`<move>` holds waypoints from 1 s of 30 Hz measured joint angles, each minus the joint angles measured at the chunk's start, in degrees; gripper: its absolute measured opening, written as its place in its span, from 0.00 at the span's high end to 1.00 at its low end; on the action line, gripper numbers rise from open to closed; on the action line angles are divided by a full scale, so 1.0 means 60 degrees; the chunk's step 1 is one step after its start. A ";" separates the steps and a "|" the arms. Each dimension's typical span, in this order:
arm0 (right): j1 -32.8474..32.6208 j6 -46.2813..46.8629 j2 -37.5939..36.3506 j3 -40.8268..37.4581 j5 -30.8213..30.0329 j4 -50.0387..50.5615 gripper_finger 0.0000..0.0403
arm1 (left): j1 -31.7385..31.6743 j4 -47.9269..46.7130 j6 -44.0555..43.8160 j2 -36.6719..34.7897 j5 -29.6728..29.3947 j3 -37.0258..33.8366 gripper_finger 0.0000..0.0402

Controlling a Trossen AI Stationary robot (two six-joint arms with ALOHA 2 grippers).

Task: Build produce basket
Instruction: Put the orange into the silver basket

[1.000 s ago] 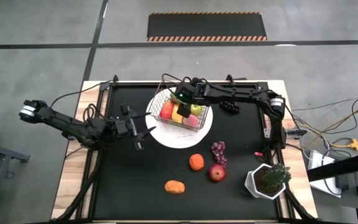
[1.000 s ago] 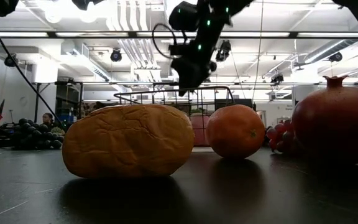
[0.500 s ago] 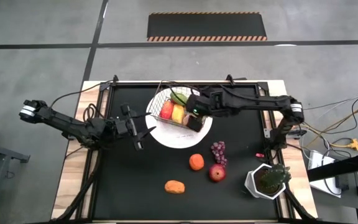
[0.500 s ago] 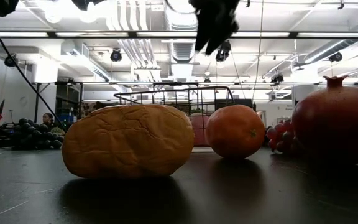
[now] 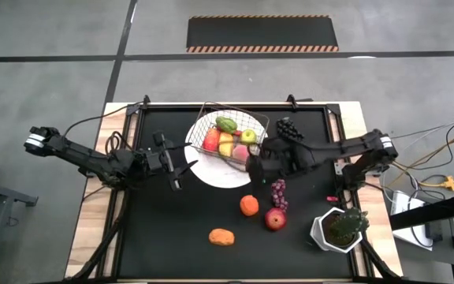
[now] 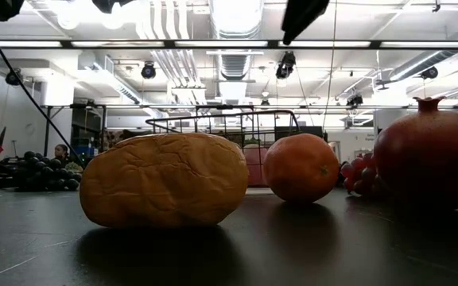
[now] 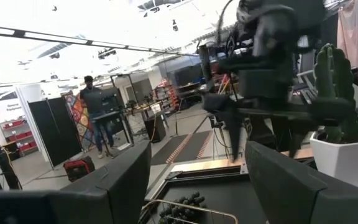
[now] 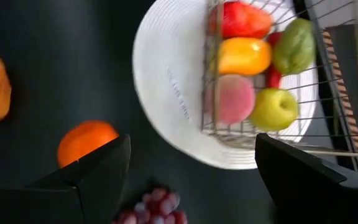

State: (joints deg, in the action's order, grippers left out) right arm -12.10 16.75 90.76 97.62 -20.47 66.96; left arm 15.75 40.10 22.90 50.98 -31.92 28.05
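Two dark, slim jointed arms trail black cables (the left arm [image 5: 93, 162] ends in a pale grey band).

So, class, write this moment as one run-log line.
right pincer: open, empty, above plate edge | left pincer: open, waiting | basket: holds produce

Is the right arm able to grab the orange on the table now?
Probably yes. The right gripper hangs open just past the plate, with the orange close by on bare table. Nothing lies between them; the purple grapes sit off to one side.
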 joint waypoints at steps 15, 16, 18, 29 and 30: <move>-0.1973 0.1003 -0.0024 -0.2191 0.0197 -0.1044 0.19 | 0.0011 0.0025 -0.0205 0.0078 0.0379 0.0014 0.40; -0.2098 0.0992 -0.0056 -0.2346 0.0214 -0.1171 0.19 | 0.0012 0.0044 -0.0242 0.0163 0.0595 0.0014 0.40; -0.2269 0.0954 -0.0195 -0.2630 0.0204 -0.1471 0.19 | 0.0024 -0.0031 -0.0268 0.0460 0.1001 0.0076 0.40; -0.2627 -0.1378 -0.2084 -0.5746 -0.0379 -0.6076 0.19 | 0.0192 -0.1119 -0.0651 0.3255 0.2575 0.2080 0.40; -0.2620 -0.1750 -0.2338 -0.6180 -0.0377 -0.6737 0.19 | 0.0225 -0.1322 -0.0762 0.3518 0.2579 0.2258 0.40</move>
State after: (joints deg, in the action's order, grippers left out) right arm -27.82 6.25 76.74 60.54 -22.73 26.54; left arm 17.10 32.16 18.32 72.09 -16.45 41.60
